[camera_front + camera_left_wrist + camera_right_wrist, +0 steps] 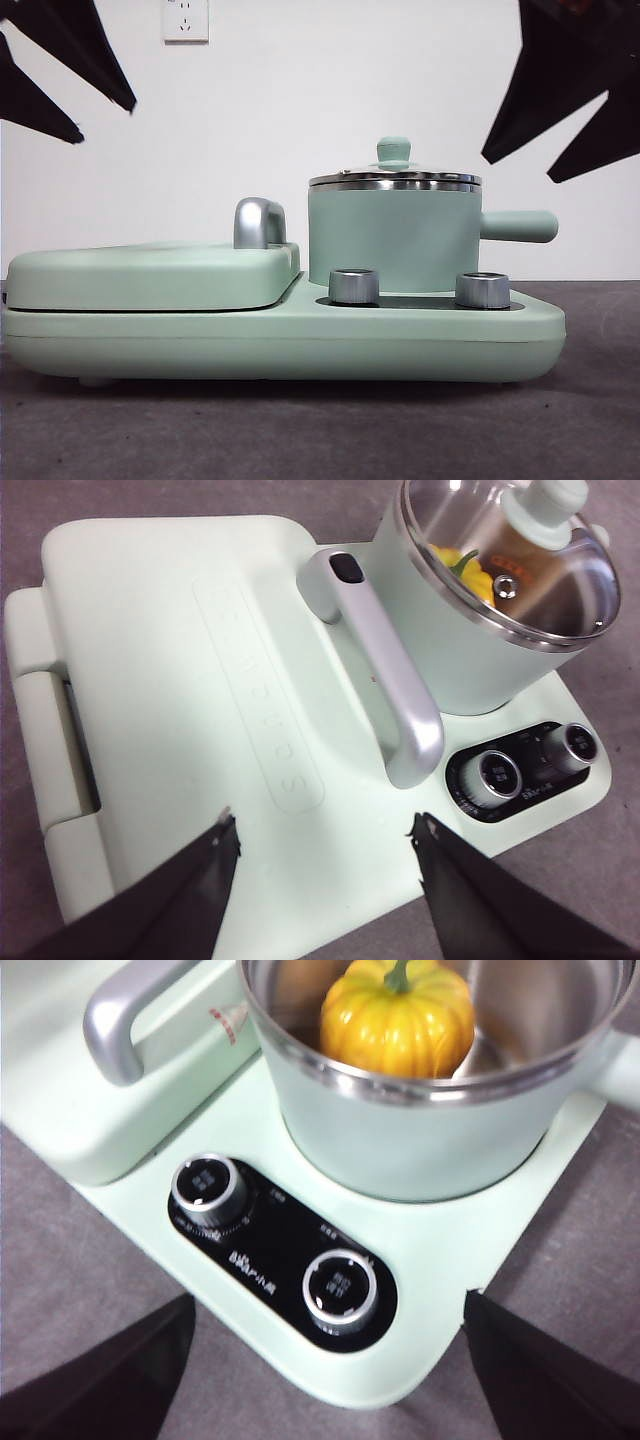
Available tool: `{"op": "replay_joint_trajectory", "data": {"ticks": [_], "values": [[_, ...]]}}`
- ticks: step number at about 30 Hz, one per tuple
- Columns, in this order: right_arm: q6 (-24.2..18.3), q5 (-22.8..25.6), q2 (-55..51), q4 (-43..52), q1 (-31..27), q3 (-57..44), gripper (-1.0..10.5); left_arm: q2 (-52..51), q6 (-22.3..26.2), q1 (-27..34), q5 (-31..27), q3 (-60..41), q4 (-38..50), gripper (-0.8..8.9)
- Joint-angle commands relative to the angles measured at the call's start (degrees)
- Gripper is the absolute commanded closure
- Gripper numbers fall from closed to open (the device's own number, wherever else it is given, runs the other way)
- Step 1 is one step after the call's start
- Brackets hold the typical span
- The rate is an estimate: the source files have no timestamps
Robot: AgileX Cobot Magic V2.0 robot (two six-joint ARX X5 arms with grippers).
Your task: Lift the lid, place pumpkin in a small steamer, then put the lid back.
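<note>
The lid (394,176) sits on the small steamer (395,240), which is parked on the mint appliance base (300,340), and the pumpkin (398,1018) is down inside the pot. Both the left gripper (325,845) and right gripper (330,1345) hang above with jaws spread apart, holding nothing.

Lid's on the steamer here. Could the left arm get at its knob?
Probably yes. The knob stands bare atop the lid, and the left gripper hovers with open fingers over the flat cover beside it; only the chrome handle lies between, lower down.
</note>
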Motion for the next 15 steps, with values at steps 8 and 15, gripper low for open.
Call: {"op": "replay_joint_trajectory", "data": {"ticks": [8, 15], "values": [[0.0, -1.3, 0.7, 0.2, 0.3, 1.6, 9.4, -0.1, 4.0, -0.3, 0.2, 0.2, -0.9, 8.05], [0.2, -3.3, 0.6, 2.0, 0.3, 1.7, 9.3, -0.5, 4.1, -0.3, 0.3, 0.3, -0.5, 8.07]]}}
